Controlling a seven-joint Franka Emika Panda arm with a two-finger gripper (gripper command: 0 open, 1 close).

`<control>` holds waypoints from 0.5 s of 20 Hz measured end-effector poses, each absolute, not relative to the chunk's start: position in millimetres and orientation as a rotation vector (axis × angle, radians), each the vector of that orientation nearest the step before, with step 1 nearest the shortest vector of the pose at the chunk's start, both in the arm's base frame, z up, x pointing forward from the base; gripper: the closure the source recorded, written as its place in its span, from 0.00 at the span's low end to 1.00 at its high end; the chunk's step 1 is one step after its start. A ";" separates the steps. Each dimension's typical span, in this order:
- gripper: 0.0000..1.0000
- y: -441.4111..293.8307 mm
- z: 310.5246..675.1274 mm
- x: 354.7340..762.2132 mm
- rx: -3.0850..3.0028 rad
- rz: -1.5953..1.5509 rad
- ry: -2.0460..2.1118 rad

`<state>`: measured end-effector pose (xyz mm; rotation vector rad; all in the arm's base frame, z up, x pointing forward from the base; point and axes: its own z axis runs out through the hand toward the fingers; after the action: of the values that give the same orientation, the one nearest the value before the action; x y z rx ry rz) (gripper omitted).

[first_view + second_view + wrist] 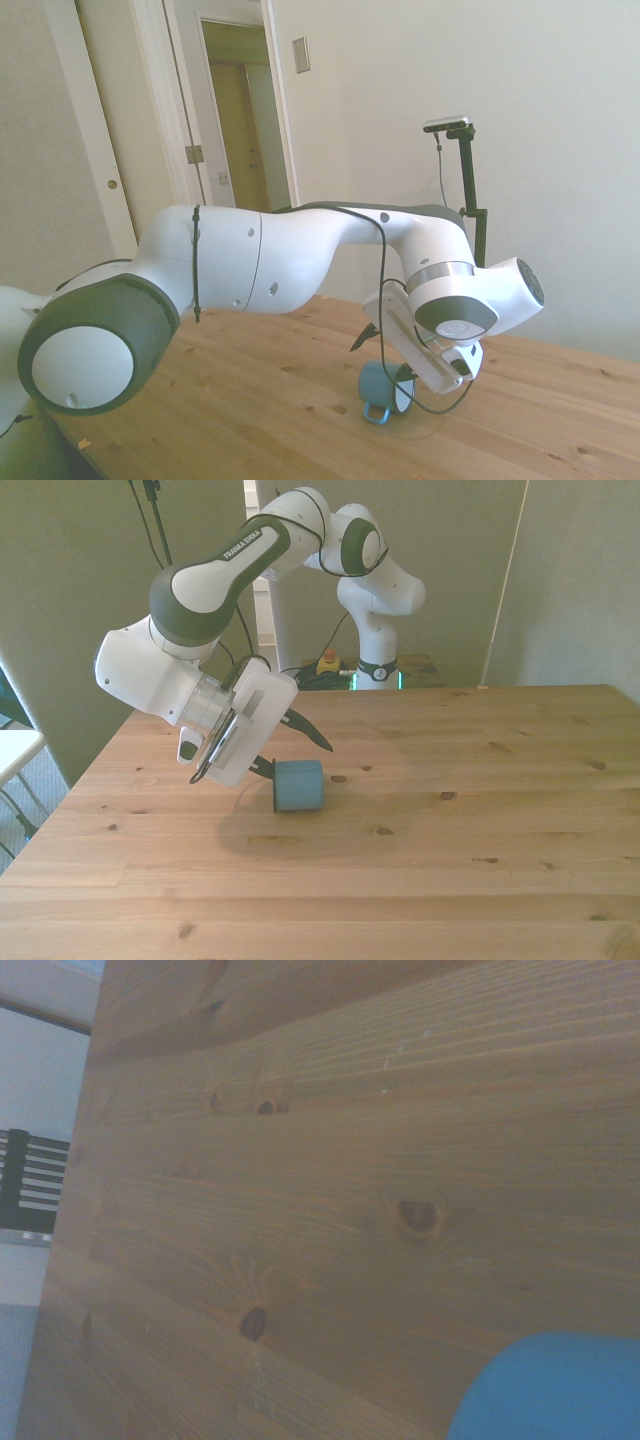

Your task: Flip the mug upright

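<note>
Gripper (283,745) tilted low over wooden table (480,860), fingers spread apart, grasping nothing: one dark fingertip up and free, the other down beside the mug. Teal-blue mug (298,785) on its side on the table just past the lower fingertip, contact unclear. Side view: mug (386,390) under the wrist, white inside and loop handle showing. Wrist cam: blurry blue mug edge (550,1390) on wood grain.

1. The mug (299,786) is teal-blue, with a white inside in the side view (388,389).
2. The tabletop (450,860) is honey-coloured pine with dark knots.
3. The hand (295,744) has a white body and black fingers.
</note>
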<state>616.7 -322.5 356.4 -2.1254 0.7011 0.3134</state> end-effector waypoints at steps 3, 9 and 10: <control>1.00 -322.0 354.8 618.3 -2.124 0.318 0.705; 1.00 -312.5 359.2 623.6 -2.142 0.345 0.746; 1.00 -311.1 360.3 624.1 -2.148 0.349 0.752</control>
<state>624.1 -311.1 360.3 -2.1480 0.7519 0.3492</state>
